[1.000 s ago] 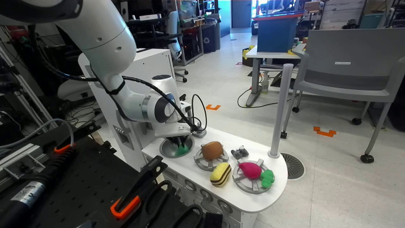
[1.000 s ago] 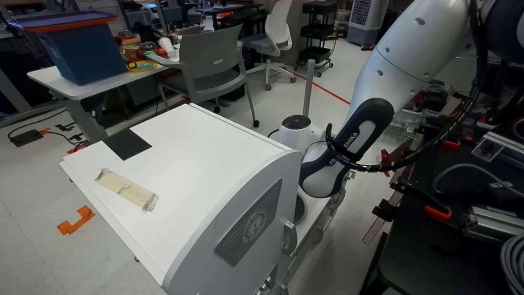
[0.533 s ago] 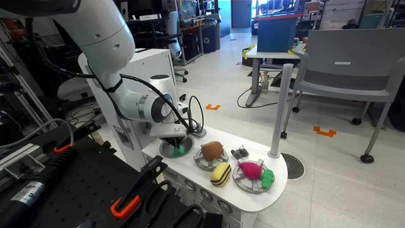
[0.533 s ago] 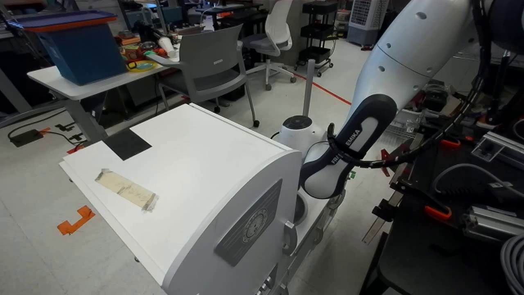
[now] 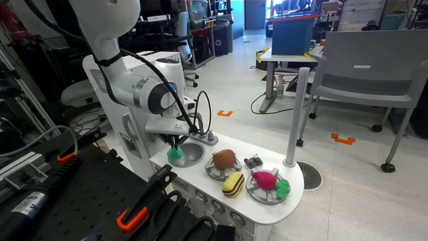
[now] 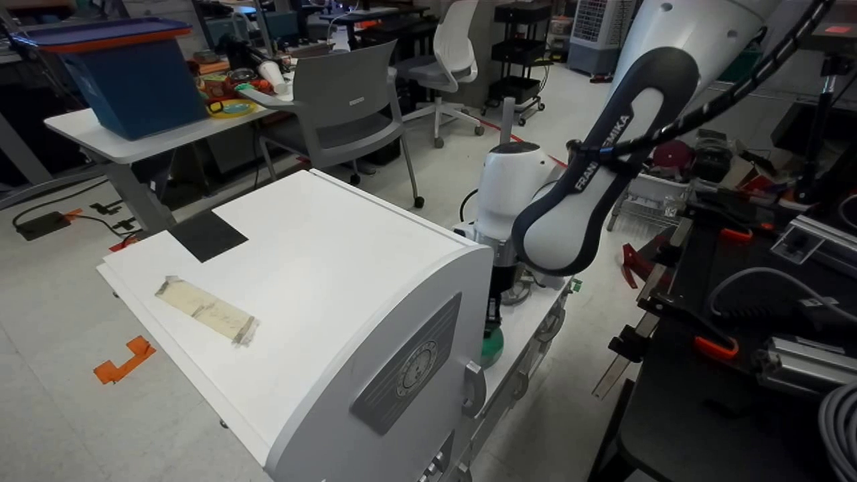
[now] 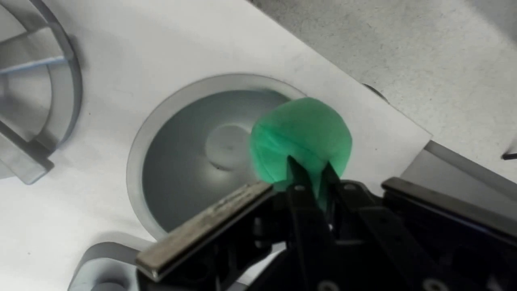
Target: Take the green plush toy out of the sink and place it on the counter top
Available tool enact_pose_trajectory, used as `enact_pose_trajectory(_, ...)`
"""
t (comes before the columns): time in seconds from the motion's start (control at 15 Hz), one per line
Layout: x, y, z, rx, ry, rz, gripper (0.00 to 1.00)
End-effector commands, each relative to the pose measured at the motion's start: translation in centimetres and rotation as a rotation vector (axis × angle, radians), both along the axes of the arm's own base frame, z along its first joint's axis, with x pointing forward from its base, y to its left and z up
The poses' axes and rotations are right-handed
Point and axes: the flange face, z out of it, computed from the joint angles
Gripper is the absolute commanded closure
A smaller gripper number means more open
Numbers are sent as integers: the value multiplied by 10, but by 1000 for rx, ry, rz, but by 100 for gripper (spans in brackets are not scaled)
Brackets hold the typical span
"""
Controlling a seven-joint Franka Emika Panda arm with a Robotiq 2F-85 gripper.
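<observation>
The green plush toy (image 5: 175, 153) is pinched in my gripper (image 5: 175, 146) and hangs above the left rim of the round grey sink (image 5: 194, 155) in an exterior view. It also shows, with the gripper pointing down (image 6: 493, 320), as a green bulge (image 6: 492, 347) partly hidden by the white cabinet. In the wrist view the fingertips (image 7: 309, 159) are closed on folded cloth of the green toy (image 7: 301, 129), which overlaps the sink's rim (image 7: 139, 161) and the counter. The white counter top (image 5: 200, 178) surrounds the sink.
A brown plush (image 5: 224, 158) sits on a burner ring. A yellow striped plush (image 5: 233, 184), a small grey plush (image 5: 253, 161) and a pink-green plush (image 5: 265, 180) lie further right. A grey faucet base (image 5: 209, 139), an upright post (image 5: 297, 117) and a white cabinet (image 6: 321, 254) stand around.
My gripper has risen with the green toy in it, lifting the toy up out of the sink bowl and shifting left in an exterior view. The other plush toys have not moved.
</observation>
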Motion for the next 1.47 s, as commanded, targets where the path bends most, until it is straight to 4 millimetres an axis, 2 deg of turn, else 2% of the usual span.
enact_pose_trajectory(0.0,-13,-28,34,46,-6,-56,98)
enact_pose_trajectory(0.33,7,-64,45,55,-96,-171,98)
enact_pose_trajectory(0.8,31,-104,14,-34,-157,-267,98)
enact_pose_trajectory(1.13,48,-110,-4,-76,-181,-303,98)
enact_pose_trajectory(1.4,50,-99,-17,-96,-177,-284,98)
